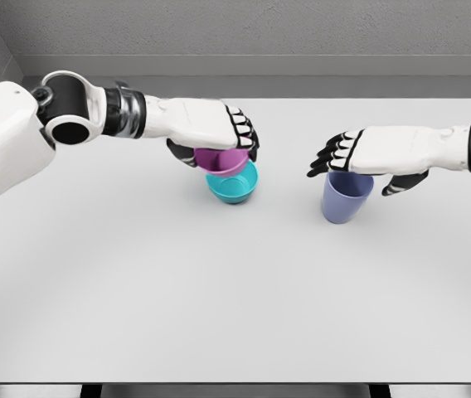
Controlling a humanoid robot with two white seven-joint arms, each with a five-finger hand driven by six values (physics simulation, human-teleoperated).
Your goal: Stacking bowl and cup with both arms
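The left hand (211, 128) is reaching in from the picture's left, palm down, with its dark fingers (244, 131) curled over the rim of a magenta bowl (221, 160) and clasping it from above. That magenta bowl is held in the air over the far-left part of a teal bowl (235, 186), tilted a little, not yet lowered into it. The teal bowl is resting upright on the white counter (219, 298), a little left of the middle and towards the far side.

The right hand (368, 153) is coming in from the picture's right, also palm down, hovering over a lavender cup (346, 199). Its fingers (331, 156) are spreading outward to the left, relaxed and holding nothing, while the thumb (403, 184) is hanging down just beside the cup's right edge. Whether the palm is touching the cup's rim I cannot tell, since the hand is covering the top of it. The cup is standing upright on the counter, well apart from the two bowls and to their right.
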